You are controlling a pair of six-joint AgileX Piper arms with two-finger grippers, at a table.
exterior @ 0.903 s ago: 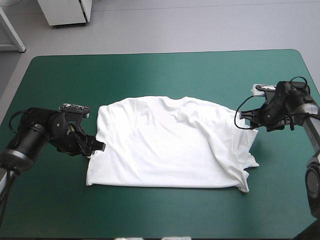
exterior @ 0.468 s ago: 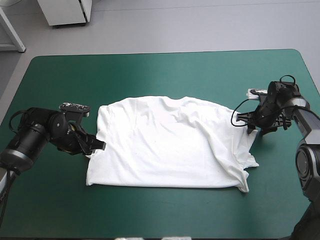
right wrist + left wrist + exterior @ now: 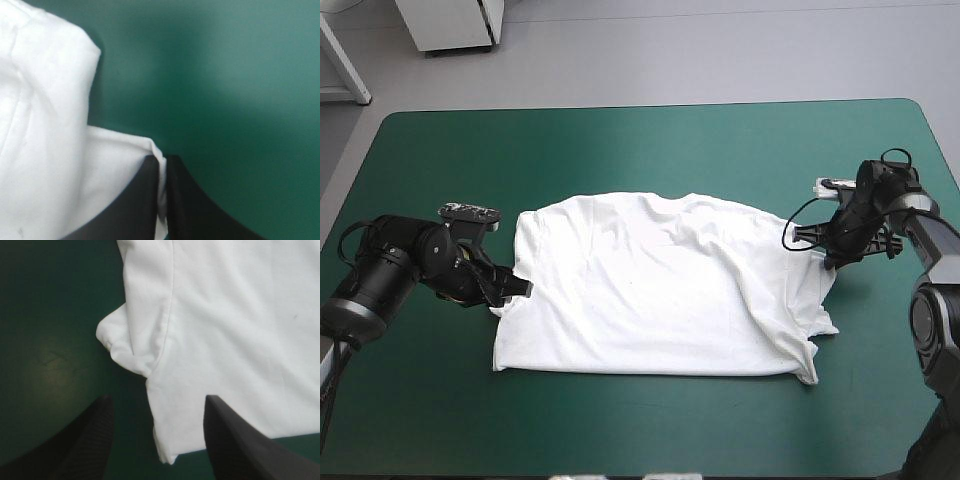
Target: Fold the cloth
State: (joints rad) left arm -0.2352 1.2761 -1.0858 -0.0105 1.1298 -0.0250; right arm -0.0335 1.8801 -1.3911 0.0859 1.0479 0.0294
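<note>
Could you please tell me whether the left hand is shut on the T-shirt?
No: the left hand has its black fingers apart, with the T-shirt edge lying loose between them on the teal-green cover.

Plain white T-shirt, teal-green cover, black fingers on left tool and right tool.

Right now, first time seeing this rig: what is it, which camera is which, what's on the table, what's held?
Two robot arms work at a teal-green table. The wide picture comes from a camera above and behind the robot. The two close ones come from a camera on each wrist, looking along that arm's black fingers. A white T-shirt lies spread on the table, its right side rumpled. The left end effector is open, its fingers either side of the shirt's edge by a sleeve, gripping nothing. The right end effector is shut on the T-shirt, a fold of cloth pinched between its fingers.
</note>
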